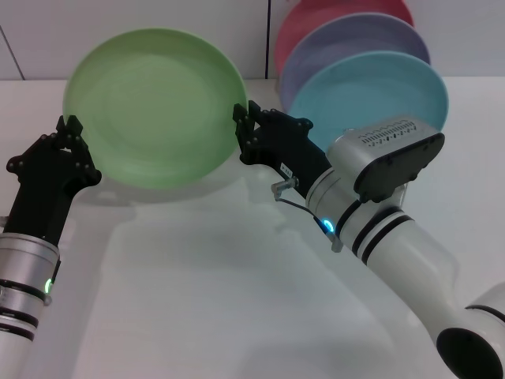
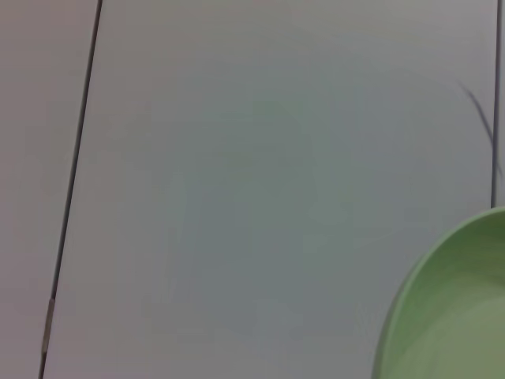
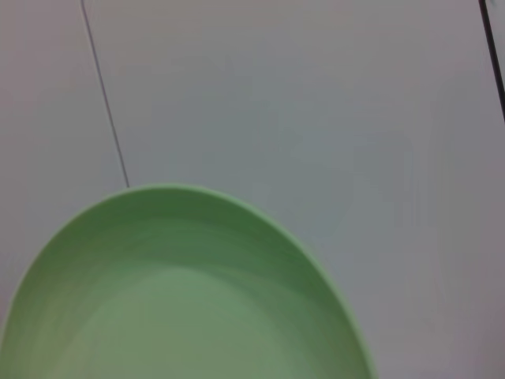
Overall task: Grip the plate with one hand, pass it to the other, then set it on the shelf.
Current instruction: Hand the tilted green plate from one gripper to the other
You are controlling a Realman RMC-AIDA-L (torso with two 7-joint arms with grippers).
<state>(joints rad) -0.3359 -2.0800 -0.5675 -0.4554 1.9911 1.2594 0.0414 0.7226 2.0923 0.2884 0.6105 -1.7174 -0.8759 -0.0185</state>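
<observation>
I see my left gripper nearest, at the left rim of the green plate; it pinches the rim. My right gripper pinches the plate's right rim. The plate is tilted up above the table. Behind stand blue, lavender and pink plates.

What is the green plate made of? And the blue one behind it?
The green plate looks like matte plastic or melamine: smooth, even colour, soft sheen, no glassy glare. The light-blue plate looks the same. I can't tell for sure from looks alone.
</observation>
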